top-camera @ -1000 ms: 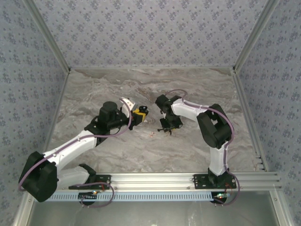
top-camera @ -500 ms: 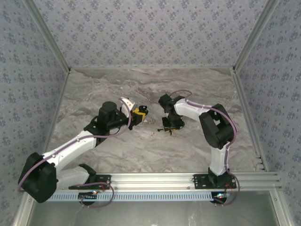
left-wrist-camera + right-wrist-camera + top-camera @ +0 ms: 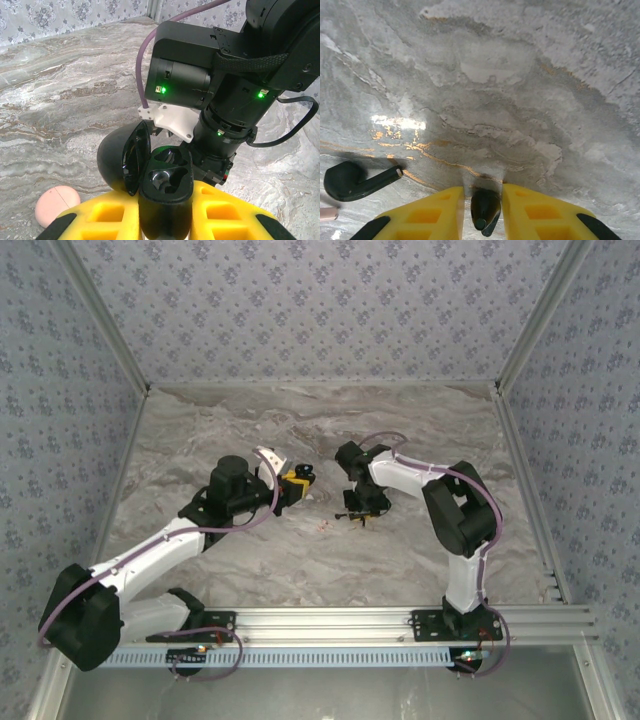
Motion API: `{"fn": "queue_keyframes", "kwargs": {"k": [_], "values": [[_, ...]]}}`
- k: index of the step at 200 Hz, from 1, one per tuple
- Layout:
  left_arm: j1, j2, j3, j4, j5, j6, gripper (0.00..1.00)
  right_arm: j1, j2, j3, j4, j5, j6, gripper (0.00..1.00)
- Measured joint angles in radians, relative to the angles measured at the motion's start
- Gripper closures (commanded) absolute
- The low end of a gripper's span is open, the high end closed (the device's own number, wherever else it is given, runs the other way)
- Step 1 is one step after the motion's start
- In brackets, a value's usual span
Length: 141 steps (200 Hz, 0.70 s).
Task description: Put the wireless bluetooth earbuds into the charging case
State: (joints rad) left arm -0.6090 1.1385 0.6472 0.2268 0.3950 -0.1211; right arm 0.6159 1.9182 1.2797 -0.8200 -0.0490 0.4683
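The earbud (image 3: 485, 207) between the narrowed right gripper (image 3: 482, 192) should be pinched squarely before transfer to the left gripper's (image 3: 165, 200) clamped charging case (image 3: 165, 175).

The top external camera looks down from high behind the arm bases over the marble table (image 3: 300, 560). The left wrist camera, close behind the left gripper (image 3: 165, 215), faces the right arm's wrist (image 3: 200, 55), which the top view shows mid-frame. The right wrist camera looks steeply down, very near the table

Bright, even overhead light, with a glare patch on the glossy table (image 3: 397, 122).
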Motion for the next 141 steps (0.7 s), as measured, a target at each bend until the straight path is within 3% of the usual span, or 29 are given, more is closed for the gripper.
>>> {"fn": "queue_keyframes", "kwargs": {"k": [141], "values": [[0.0, 0.0, 0.0, 0.0, 0.0, 0.0, 0.79, 0.014, 0.002, 0.0, -0.001, 0.03, -0.037, 0.83]]}}
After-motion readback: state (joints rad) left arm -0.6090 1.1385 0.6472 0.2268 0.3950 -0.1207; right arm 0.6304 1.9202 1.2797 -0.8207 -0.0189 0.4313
